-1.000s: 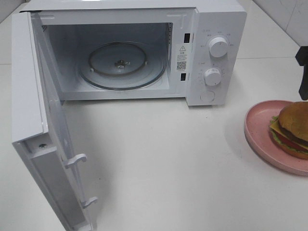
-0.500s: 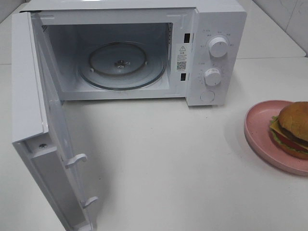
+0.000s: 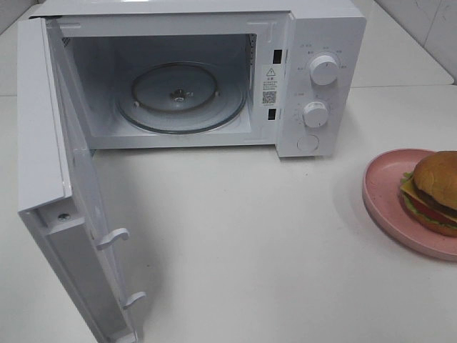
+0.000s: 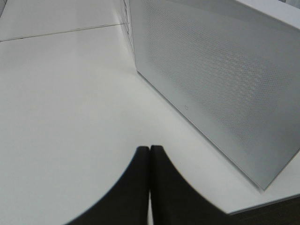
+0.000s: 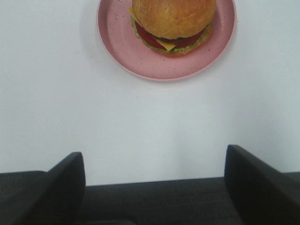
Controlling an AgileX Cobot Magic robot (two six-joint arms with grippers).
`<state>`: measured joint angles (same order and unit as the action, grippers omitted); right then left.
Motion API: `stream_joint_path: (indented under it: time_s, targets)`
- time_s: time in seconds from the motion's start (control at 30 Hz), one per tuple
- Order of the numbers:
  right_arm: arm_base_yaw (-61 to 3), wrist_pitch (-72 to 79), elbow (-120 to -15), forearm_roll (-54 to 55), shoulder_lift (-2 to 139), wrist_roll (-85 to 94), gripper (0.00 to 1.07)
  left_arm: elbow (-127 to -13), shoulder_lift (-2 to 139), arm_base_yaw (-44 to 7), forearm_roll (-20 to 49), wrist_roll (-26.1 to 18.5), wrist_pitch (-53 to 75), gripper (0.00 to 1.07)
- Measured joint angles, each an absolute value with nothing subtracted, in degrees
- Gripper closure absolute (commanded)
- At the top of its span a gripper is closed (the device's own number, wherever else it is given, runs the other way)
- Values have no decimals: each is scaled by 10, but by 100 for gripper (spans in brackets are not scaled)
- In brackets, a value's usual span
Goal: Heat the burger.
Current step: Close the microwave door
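Seen from the right wrist: right gripper (image 5: pixel 154 183) spread wide, holding nothing, hovering above bare white counter (image 5: pixel 154 126). Straight ahead of it, well apart, the burger (image 5: pixel 172 24) sitting upright on the pink plate (image 5: pixel 136 58), bun dome up, cheese and tomato edges showing toward the camera. Squat and round, so no real long axis to line up with; any approach across the bun's width looks equally workable.

Seen from the left wrist: left gripper (image 4: pixel 150 161) pressed fully together, gripping nothing, low over the counter just beside the perforated outer face of the microwave's open door.

From high up: neither arm in view. Burger (image 3: pixel 433 190) at the far right edge, on the plate (image 3: pixel 382 200). Further back and left, the microwave (image 3: pixel 325 78) with door (image 3: pixel 68 236) swung wide and glass turntable (image 3: pixel 182 96) bare.

Judged from this, right arm clearly nearer; likely next a forward reach toward the burger.
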<state>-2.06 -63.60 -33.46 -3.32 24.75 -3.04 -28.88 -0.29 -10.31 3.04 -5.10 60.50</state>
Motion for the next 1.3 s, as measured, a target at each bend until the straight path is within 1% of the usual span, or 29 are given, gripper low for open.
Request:
stream_joint_path:
  time_s: [0.03,0.1,0.17,0.53,0.63,0.67,0.7,0.77,0.8,0.83,0.87,0.9,0.97,1.0,1.03,1.07,1.13,1.17,1.2,1.23,1.27,1.3]
  targets:
    - [-21,-636,-335,-33,248,-30,31,-289,-3,-103,30,-51,605,106]
    - [-21,-607,-305,-26,188,-23,31,-289,-3,-103,30,-51,605,106]
    - [-21,-592,-295,-17,162,-21,31,-289,-3,-103,30,-51,605,106]
    - [-21,-579,-287,-6,53,0,31,-290,-3,-103,30,-51,599,106]
    - [-21,-579,-287,-6,25,0,33,-296,-3,-103,30,-53,568,106]
    - [-21,-579,-287,-6,9,0,35,-297,-3,-103,30,-53,527,106]
    - [-21,-579,-287,-6,9,0,35,-297,-3,-103,30,-53,527,106]
    - [-21,-579,-287,-5,-2,3,38,-297,11,-103,30,-53,457,106]
    - [-21,-579,-287,-5,-2,3,38,-297,11,-103,30,-53,457,106]
    - [-21,-579,-287,-5,-2,0,39,-295,32,-103,33,-53,418,106]
    - [-21,-579,-287,-5,-2,0,39,-295,32,-103,33,-53,418,106]
    - [-21,-579,-287,-5,-2,0,39,-290,66,-103,40,-53,382,106]
    - [-21,-579,-287,-5,-2,0,39,-289,86,-103,44,-53,365,106]
    - [-21,-579,-287,-5,-2,0,39,-288,123,-103,52,-53,340,106]
    - [-21,-579,-287,-5,-2,0,39,-288,123,-103,52,-53,340,106]
    - [-21,-579,-287,-5,-2,0,39,-288,173,-103,62,-53,312,106]
    - [-21,-579,-287,-5,-2,0,39,-288,199,-103,67,-53,300,106]
    - [-21,-579,-287,-5,-2,0,39,-288,248,-103,73,-53,278,106]
    - [-21,-579,-287,-5,-2,0,39,-288,248,-103,73,-53,278,106]
    - [-21,-579,-287,-5,-2,0,39,-288,303,-103,74,-53,260,106]
    - [-21,-579,-287,-5,-2,0,39,-288,303,-103,74,-53,260,106]
    - [-21,-579,-287,-5,-2,0,39,-288,351,-103,75,-54,238,106]
